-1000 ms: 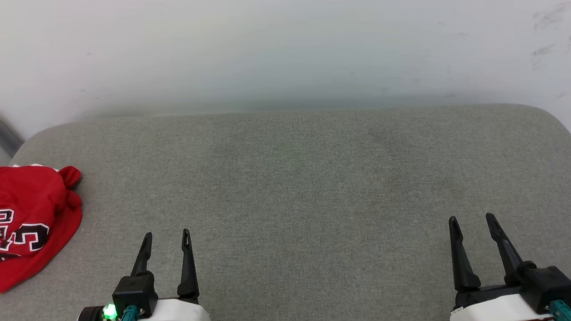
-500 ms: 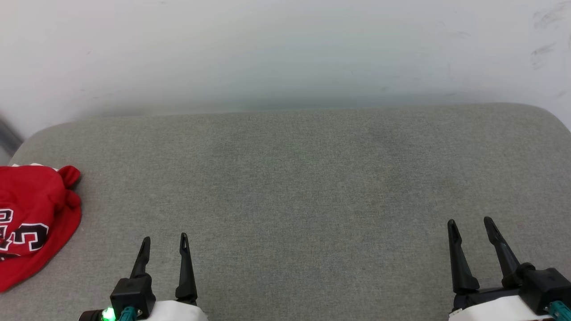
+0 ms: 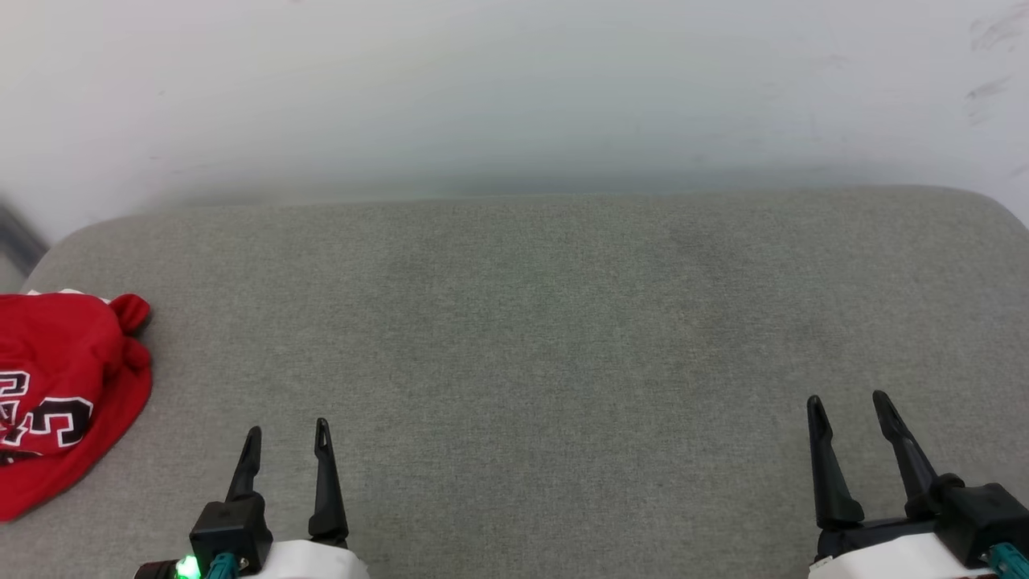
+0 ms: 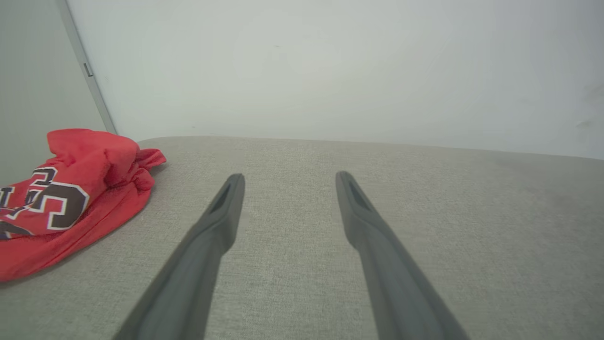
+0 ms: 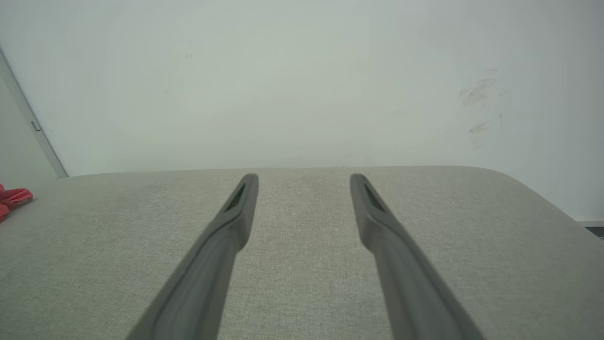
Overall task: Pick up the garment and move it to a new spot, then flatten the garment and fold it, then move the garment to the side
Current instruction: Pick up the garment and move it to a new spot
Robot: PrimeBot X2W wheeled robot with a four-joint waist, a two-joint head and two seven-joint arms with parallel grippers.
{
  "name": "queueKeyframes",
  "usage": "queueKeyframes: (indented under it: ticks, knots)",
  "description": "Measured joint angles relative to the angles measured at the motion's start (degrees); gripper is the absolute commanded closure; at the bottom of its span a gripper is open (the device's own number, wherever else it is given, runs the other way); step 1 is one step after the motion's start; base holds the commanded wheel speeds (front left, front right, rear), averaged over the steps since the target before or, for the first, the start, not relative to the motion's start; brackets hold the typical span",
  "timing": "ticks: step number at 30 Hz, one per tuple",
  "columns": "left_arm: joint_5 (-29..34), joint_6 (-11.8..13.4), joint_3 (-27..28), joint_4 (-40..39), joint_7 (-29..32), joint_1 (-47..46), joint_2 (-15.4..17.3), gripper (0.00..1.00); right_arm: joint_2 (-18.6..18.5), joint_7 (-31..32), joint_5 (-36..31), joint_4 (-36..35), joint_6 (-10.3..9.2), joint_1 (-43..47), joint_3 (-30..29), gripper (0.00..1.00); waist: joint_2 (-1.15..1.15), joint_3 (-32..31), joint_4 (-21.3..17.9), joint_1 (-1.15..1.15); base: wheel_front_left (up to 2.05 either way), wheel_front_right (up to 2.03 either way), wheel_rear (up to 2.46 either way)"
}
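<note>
Head view is showing the garment (image 3: pixel 56 394) lying bunched up at the far left of the frame, about mid-height, on the grey cushion (image 3: pixel 522 322) — red fabric with black white-edged lettering facing up, part of it running off the left edge. The left gripper (image 3: pixel 287 428) is sitting at the lower left, pointing up the frame with its jaws standing apart and nothing between them. The garment is lying to the left of it and a bit higher, near but not touching. The right gripper (image 3: pixel 847 398) is sitting at the lower right, likewise spread and holding nothing, well apart from the garment across the cushion.

Left wrist view is putting the crumpled heap at the left edge, clear of both fingers (image 4: pixel 222 222), with bare grey fabric lying between the tips. Right wrist view is catching a red sliver of it at the far left edge — a pale wall (image 3: pixel 514 96) is running behind the cushion.
</note>
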Motion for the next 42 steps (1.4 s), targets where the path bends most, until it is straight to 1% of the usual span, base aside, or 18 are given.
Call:
queueKeyframes:
  ticks: [6,12,23,37,40,42]
  knots:
    - [0.3,0.1,0.9,-0.4,-0.1,0.0,0.0,0.00,0.0,0.0,-0.6,-0.5,0.00,0.0,0.4,0.00,0.00,0.2,1.8,0.00,0.00,0.00,0.00]
    - [0.3,0.7,1.3,-0.6,-0.1,0.0,0.0,0.00,0.0,0.0,-1.0,-1.1,0.00,0.0,0.8,0.00,0.00,0.3,4.9,0.00,0.00,0.00,0.00]
    - [-0.1,2.0,2.2,-1.1,-0.1,0.2,0.0,0.00,0.0,0.0,-2.0,-1.6,0.00,0.3,1.5,0.00,0.00,0.5,13.7,0.00,0.00,0.00,0.00]
    - [-0.8,2.1,4.2,-1.2,-0.1,1.3,0.0,0.00,0.0,0.0,-3.0,-1.9,0.00,1.2,2.7,0.00,0.00,0.2,25.4,0.00,0.00,0.00,0.00]
    - [-1.1,2.6,4.8,-1.9,-0.1,1.6,0.0,0.00,0.0,0.0,-3.6,-1.8,0.01,1.0,3.5,0.00,0.00,0.4,27.2,0.00,0.00,0.00,0.00]
    - [-1.4,3.1,4.9,-2.4,-0.1,2.0,0.0,0.00,0.0,0.0,-4.1,-1.5,0.01,0.5,4.0,0.00,0.00,0.9,27.8,0.00,0.00,0.00,0.00]
